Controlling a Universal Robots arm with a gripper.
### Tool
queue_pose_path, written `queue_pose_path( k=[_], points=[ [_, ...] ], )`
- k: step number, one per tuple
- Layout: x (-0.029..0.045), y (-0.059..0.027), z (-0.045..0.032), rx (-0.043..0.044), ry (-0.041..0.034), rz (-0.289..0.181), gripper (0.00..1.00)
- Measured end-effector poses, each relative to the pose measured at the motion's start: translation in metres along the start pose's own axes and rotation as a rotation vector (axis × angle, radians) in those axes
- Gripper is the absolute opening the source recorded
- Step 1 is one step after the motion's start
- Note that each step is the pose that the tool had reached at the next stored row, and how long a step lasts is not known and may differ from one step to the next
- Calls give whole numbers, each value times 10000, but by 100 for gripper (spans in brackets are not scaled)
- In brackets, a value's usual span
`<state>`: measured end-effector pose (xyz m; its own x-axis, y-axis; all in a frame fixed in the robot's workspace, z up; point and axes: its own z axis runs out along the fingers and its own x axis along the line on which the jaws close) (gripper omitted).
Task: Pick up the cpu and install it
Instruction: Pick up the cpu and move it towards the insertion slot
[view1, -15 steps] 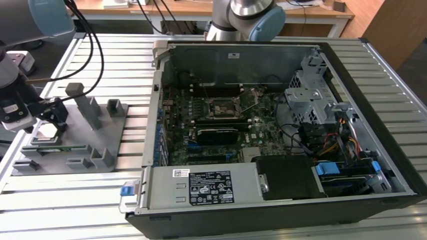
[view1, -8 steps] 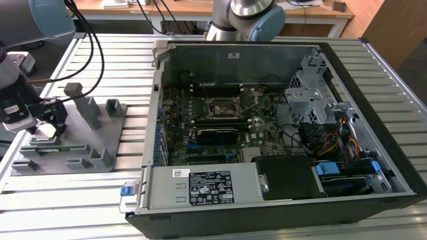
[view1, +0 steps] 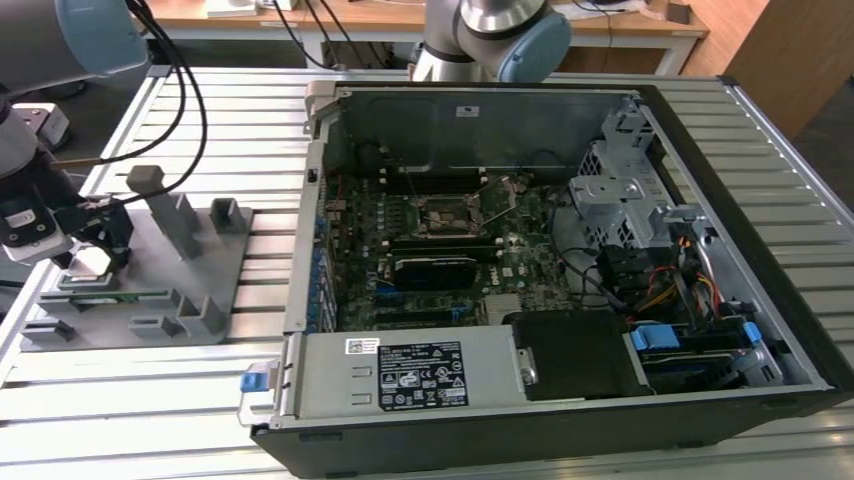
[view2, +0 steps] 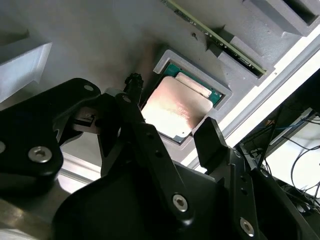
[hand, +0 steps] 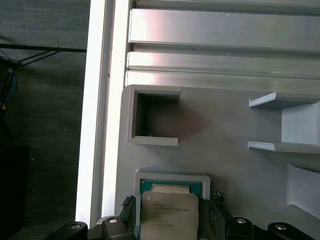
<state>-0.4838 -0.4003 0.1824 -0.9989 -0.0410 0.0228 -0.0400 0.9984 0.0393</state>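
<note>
The cpu (view2: 175, 107), a flat square chip with a shiny silver top and a green rim, lies in a raised square pocket of the grey fixture (view2: 100, 45). In the exterior view it is a pale patch (view1: 90, 262) on that fixture (view1: 200, 260), at the exterior view's left. My gripper (view2: 170, 112) hangs right over it, open. One black finger (view2: 131, 95) stands on one side of the chip and the other finger (view2: 209, 137) on the opposite side, with narrow gaps between them and the chip. In the first wrist view the cpu (hand: 170, 215) sits between the fingertips (hand: 130, 204).
An open computer case (view1: 561, 250) lies in the middle of the slatted metal table, its motherboard socket (view1: 447, 215) uncovered with the lever up. A narrow green memory stick (view2: 220, 42) stands in the fixture beside the pocket. Grey posts (view1: 174, 215) rise from the fixture. An empty square recess (hand: 155, 120) is nearby.
</note>
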Motion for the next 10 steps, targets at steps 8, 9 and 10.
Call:
queue_pose_path(
  k=[8, 9, 10],
  points=[
    [27, 1, -15, 0, -9, 0, 68],
    [30, 1, -15, 0, -8, -1, 68],
    [33, 1, -14, 0, -9, -1, 68]
  ],
)
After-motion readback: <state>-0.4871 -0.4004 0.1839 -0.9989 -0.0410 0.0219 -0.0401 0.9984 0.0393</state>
